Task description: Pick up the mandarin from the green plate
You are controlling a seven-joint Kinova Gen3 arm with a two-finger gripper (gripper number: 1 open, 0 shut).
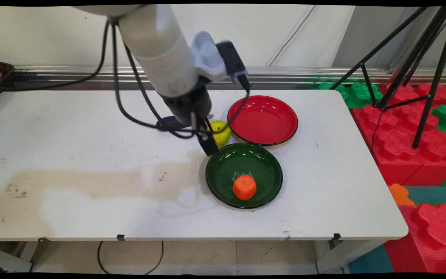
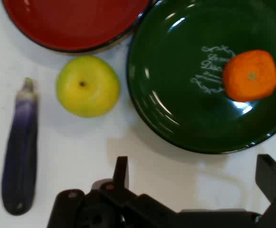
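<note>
My gripper (image 1: 207,144) hangs well above the white table (image 1: 72,128), just left of centre in the main view, with its fingers spread wide and nothing between them. In the hand view one finger (image 2: 121,172) rises at lower centre and the other sits far off at the lower right edge, bare table between them.

Nearest to me is the yellow-green apple (image 1: 221,132), partly hidden behind my fingers in the main view and sitting at centre left of the hand view, apart from both plates. The green plate (image 1: 223,182) lies below and to one side of my fingertips, its rim at the lower centre of the main view, with an orange mandarin (image 1: 244,187) resting inside it, toward its near side. The red plate (image 1: 285,112) sits behind it at upper centre, empty; the two rims look close to touching, though I cannot tell whether they meet. A small purple eggplant (image 2: 20,152) lies along the left edge of the hand view; in the main view my arm partly hides it.

My worry is the crowding. With the fingers this wide, a descent here could catch the green plate's rim and tip or shove it, rolling the mandarin. The apple is round and would roll if one finger clipped it off-centre. My hanging cables (image 1: 118,85) also loop low near the apple and red plate and could drag across them.
</note>
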